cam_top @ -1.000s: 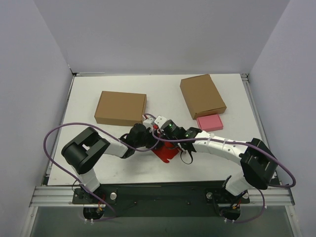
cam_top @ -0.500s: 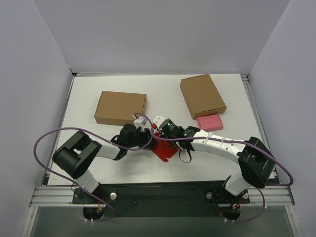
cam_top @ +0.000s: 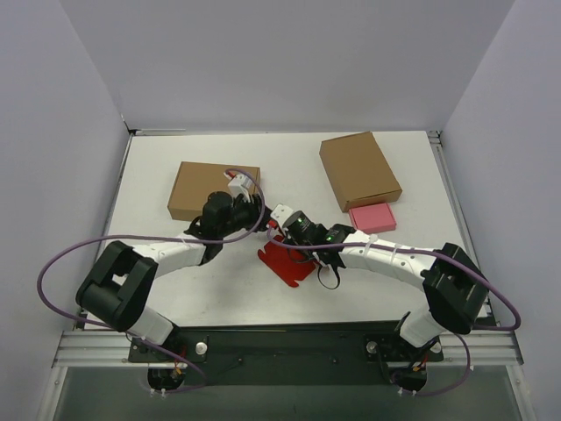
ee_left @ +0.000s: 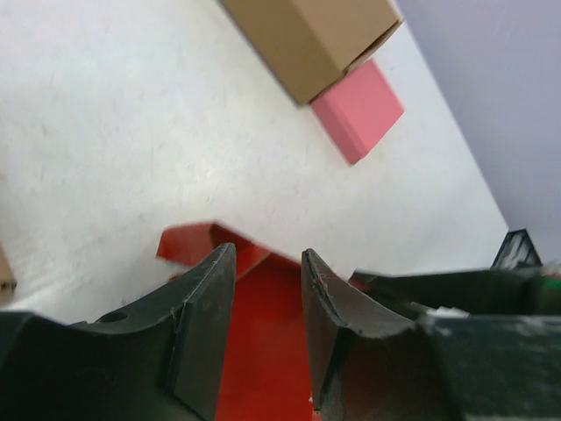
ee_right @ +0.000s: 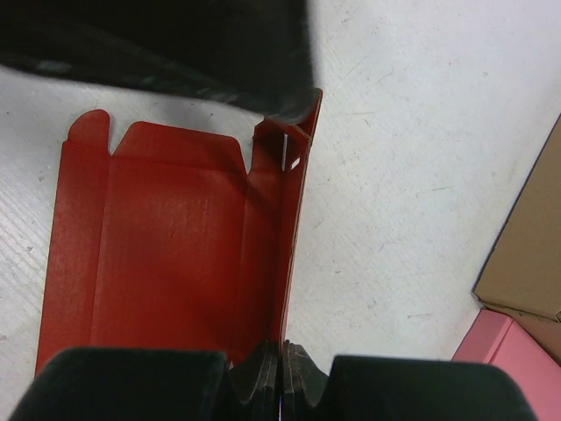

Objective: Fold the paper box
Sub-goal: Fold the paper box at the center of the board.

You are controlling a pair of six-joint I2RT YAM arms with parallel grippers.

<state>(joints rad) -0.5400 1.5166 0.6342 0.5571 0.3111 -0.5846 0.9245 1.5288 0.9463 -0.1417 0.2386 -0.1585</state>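
The bright red paper box (cam_top: 287, 261) lies mostly flat on the white table, with one long side panel standing up. My right gripper (cam_top: 280, 235) is shut on the edge of that upright panel, and its fingertips (ee_right: 282, 353) pinch the thin card. The flat panels and flaps of the paper box (ee_right: 158, 246) spread to the left in the right wrist view. My left gripper (cam_top: 252, 219) hovers just up-left of the sheet. It is open (ee_left: 267, 263) with nothing between its fingers, and the red card (ee_left: 263, 351) shows below and beyond them.
A brown cardboard box (cam_top: 215, 191) sits right behind the left wrist. Another brown box (cam_top: 358, 169) and a small pink box (cam_top: 372, 217) lie at the back right. The left arm's purple cable loops over the table near the sheet. Grey walls enclose three sides.
My left gripper has opened, come off the red sheet and drawn back up-left toward the left brown box. The sheet now lies flatter. The right gripper has kept its hold.
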